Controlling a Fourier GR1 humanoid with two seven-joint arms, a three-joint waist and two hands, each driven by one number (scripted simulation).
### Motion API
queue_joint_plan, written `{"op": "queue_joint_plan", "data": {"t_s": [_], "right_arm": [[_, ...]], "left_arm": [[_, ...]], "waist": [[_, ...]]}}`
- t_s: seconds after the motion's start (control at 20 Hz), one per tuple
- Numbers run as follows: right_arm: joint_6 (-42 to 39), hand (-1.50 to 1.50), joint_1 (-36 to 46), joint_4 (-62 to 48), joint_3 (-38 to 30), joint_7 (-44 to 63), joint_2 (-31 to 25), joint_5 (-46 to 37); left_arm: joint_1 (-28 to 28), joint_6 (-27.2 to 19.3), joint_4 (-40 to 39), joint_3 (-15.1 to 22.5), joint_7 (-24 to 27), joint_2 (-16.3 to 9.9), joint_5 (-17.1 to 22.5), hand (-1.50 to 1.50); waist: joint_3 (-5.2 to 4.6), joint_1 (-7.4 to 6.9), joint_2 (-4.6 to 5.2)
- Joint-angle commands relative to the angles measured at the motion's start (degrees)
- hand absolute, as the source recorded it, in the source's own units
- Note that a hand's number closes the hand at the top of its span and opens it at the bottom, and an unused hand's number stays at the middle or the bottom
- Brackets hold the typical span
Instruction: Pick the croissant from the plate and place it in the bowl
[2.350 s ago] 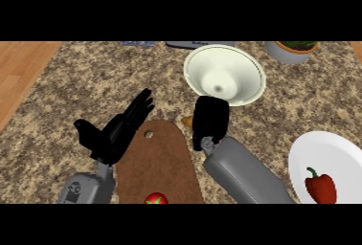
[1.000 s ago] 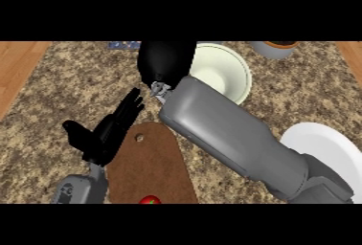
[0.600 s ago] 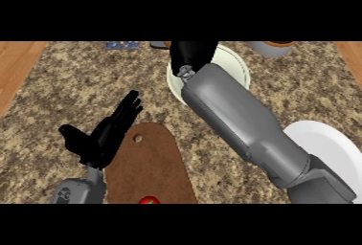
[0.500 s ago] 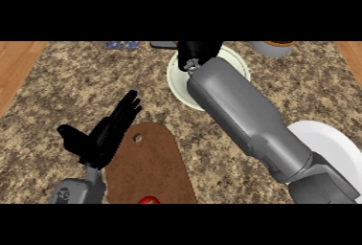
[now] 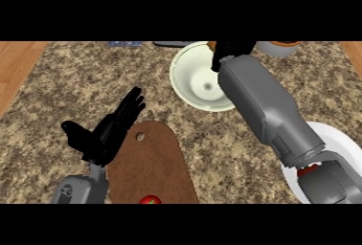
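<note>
While the right hand (image 5: 233, 48) hangs over the bowl (image 5: 194, 81), no writing shows.

From my seat I saw a cream bowl (image 5: 194, 79) at upper centre, a brown board (image 5: 152, 165) lower left, a speckled tan-brown counter (image 5: 78, 81), and a white plate (image 5: 332, 141) lower right.
</note>
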State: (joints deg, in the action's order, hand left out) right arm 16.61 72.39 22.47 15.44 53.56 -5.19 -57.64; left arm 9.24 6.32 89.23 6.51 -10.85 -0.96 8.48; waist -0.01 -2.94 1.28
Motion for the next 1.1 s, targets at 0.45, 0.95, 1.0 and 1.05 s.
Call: {"op": "queue_joint_plan", "data": {"t_s": [0.45, 0.95, 1.0, 1.05], "right_arm": [[22.5, -1.50, -4.2, -2.6, -13.3, -13.4, -0.1, 9.7], [40.6, -1.50, -14.2, 23.1, -10.2, -32.0, 5.1, 21.2], [42.7, -1.50, -17.4, 26.5, -8.0, -33.0, 5.1, 22.1], [44.0, -1.50, -19.0, 29.1, -6.1, -33.9, 5.1, 23.5]], "left_arm": [[-0.9, 1.0, 0.5, 0.5, 0.9, -0.2, 0.1, 0.00], [-0.2, 0.7, 0.9, -3.0, -1.2, -2.1, 1.8, 0.00], [-1.9, -1.1, -0.1, -1.2, 0.4, 0.0, -0.1, 0.00], [-4.3, 0.6, 0.6, -0.8, 1.7, -0.5, 0.5, 0.00]], "waist": [[0.12, -0.70, 0.29], [0.13, 2.26, -1.80], [0.12, 2.68, -1.93], [0.10, 2.16, -1.78]]}}
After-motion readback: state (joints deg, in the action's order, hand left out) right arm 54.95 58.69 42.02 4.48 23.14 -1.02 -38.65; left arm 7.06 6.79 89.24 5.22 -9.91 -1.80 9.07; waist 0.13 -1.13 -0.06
